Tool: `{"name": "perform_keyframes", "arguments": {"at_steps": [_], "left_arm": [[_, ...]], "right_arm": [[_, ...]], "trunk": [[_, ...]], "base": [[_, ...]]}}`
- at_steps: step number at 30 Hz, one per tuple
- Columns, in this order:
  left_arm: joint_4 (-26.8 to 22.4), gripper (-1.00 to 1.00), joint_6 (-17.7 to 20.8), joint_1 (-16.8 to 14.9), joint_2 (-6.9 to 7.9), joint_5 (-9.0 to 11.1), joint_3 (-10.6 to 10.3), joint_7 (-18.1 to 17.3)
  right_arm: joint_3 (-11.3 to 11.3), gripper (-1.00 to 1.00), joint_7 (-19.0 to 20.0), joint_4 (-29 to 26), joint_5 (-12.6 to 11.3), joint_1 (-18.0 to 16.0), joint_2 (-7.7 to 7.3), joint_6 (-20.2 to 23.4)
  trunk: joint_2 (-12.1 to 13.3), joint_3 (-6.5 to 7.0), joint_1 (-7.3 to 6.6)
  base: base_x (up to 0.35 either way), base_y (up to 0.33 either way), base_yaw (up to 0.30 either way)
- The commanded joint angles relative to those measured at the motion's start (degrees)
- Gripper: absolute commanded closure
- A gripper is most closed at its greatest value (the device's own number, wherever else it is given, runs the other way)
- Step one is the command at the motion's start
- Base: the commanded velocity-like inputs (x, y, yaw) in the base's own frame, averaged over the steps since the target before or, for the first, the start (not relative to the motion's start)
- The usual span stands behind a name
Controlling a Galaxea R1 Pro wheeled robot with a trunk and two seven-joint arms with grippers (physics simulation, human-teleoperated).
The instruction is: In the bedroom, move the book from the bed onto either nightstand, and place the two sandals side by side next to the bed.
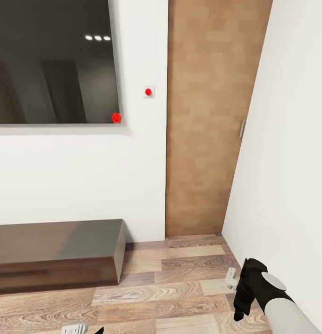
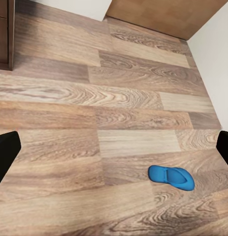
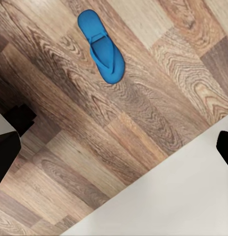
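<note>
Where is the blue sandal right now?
The blue sandal lies flat on the wood-plank floor, seen in both wrist views, near the white wall, with nothing touching it.

I'm driving through a home: white walls (image 1: 77, 176), plank floor (image 1: 179, 287), a wooden door (image 1: 207, 116) and a wall-mounted TV (image 1: 54, 60) above a low cabinet (image 1: 54, 250). A blue sandal (image 3: 101, 46) lies on the floor ahead of my right pincer (image 3: 114, 147).

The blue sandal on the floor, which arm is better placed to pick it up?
Probably right. In the right wrist view the blue sandal lies large and close on the wood-plank floor; in the left wrist view it looks smaller and farther. Both grippers look open.
</note>
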Motion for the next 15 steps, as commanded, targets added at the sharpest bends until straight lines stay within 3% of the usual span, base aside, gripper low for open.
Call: {"name": "perform_keyframes", "arguments": {"at_steps": [1, 15], "left_arm": [[0.0, -1.0, 0.3, 0.0, 0.0, 0.4, 0.0, -0.2], [0.0, -1.0, 0.4, 0.0, 0.0, 0.5, 0.1, -0.2]], "right_arm": [[-0.2, -1.0, 0.3, -0.1, 0.2, 0.0, 0.04, 0.3], [-0.2, -1.0, 0.2, 0.0, 0.2, 0.0, 0.04, 0.3]], "trunk": [[-0.4, -0.23, 0.22], [-6.1, -2.75, 3.3]], "base": [[0.0, 0.0, 0.0], [0.0, 0.0, 0.0]]}}
